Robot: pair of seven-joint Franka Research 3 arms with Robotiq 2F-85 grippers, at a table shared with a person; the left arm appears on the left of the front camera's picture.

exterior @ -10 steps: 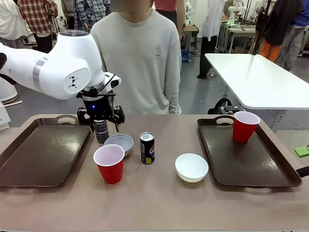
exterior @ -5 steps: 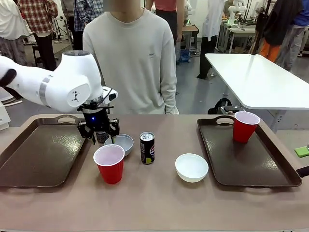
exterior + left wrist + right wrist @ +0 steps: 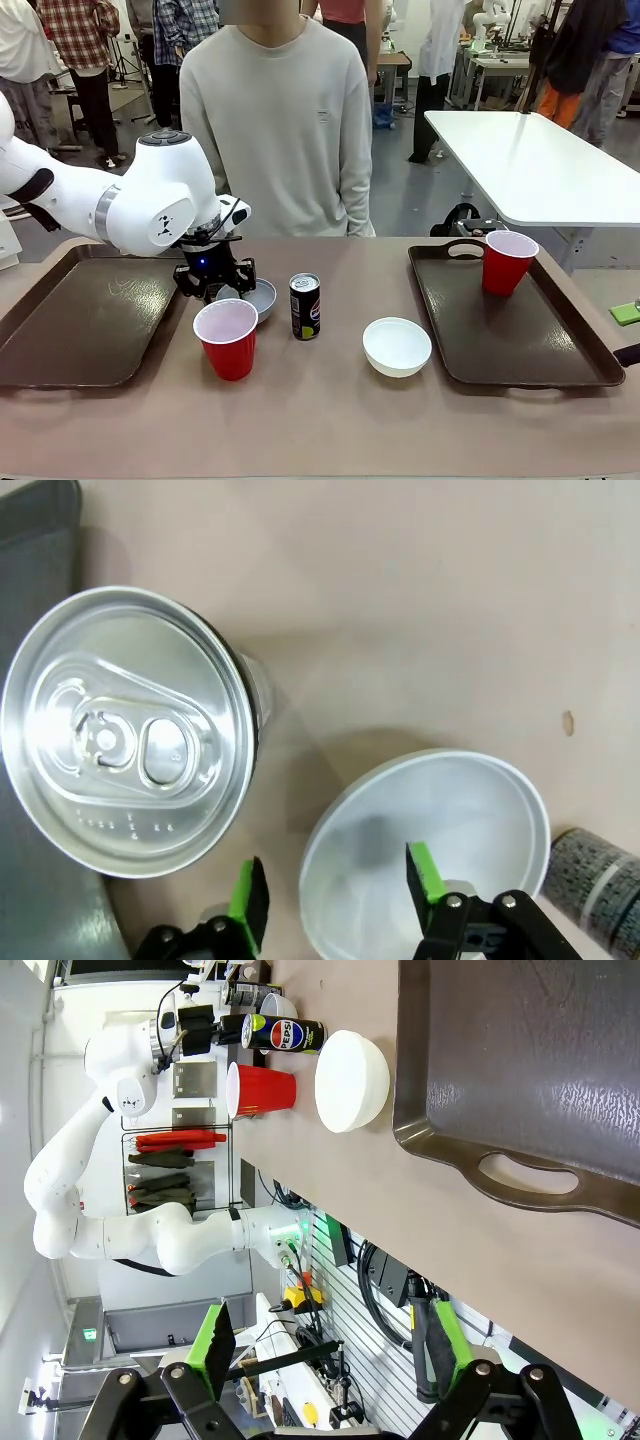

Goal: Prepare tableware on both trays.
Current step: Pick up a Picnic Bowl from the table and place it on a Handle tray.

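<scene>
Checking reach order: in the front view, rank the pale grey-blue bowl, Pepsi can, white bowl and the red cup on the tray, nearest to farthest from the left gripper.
From the left gripper:
1. Pale grey-blue bowl, at the jaws.
2. Pepsi can, just right of that bowl.
3. White bowl, farther right.
4. Red cup, on the right tray.

reaches in from the left with the left arm (image 3: 120, 205), elbow bent and forearm sloping down toward the middle. points the left gripper (image 3: 214, 284) straight down from a vertical wrist, very low, with its green pads (image 3: 248, 902) part-way together and a gap between them. holds the right gripper (image 3: 330, 1345) rolled sideways, jaws spread wide, gripping nothing.
</scene>
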